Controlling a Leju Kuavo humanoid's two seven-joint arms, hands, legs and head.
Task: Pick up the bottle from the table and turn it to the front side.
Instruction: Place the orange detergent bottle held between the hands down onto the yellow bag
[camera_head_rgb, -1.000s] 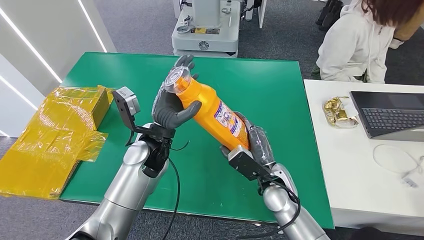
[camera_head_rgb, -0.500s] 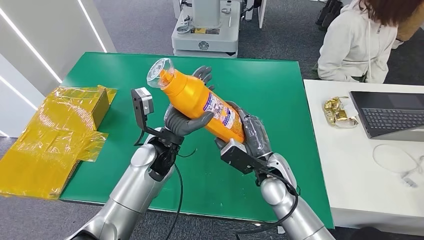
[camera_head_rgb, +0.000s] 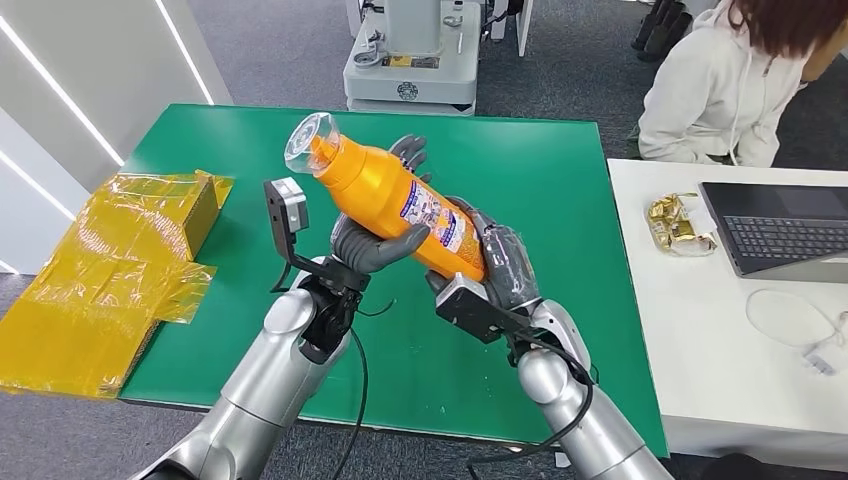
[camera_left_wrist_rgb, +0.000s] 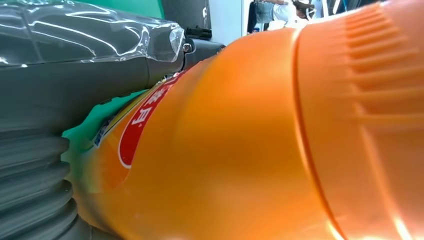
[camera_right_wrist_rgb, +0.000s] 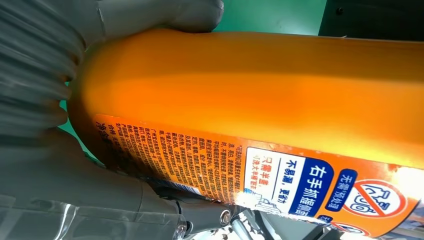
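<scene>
Both hands hold the orange bottle (camera_head_rgb: 395, 205) above the green table (camera_head_rgb: 560, 190).
Left hand (camera_head_rgb: 375, 240) grips its middle; right hand (camera_head_rgb: 495, 265) cups its base.

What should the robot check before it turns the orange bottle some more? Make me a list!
1. Bottle off the green table: ok, it is held up in the air, tilted.
2. Left hand holds the bottle's middle: ok.
3. Right hand holds the bottom end: ok.
4. Clear cap on top: ok, it sits on the neck.
5. Front label facing the robot: cannot tell; the right wrist view shows small print and a warning sign.
6. Room to turn: ok, the yellow wrapped box lies off to the side.
</scene>
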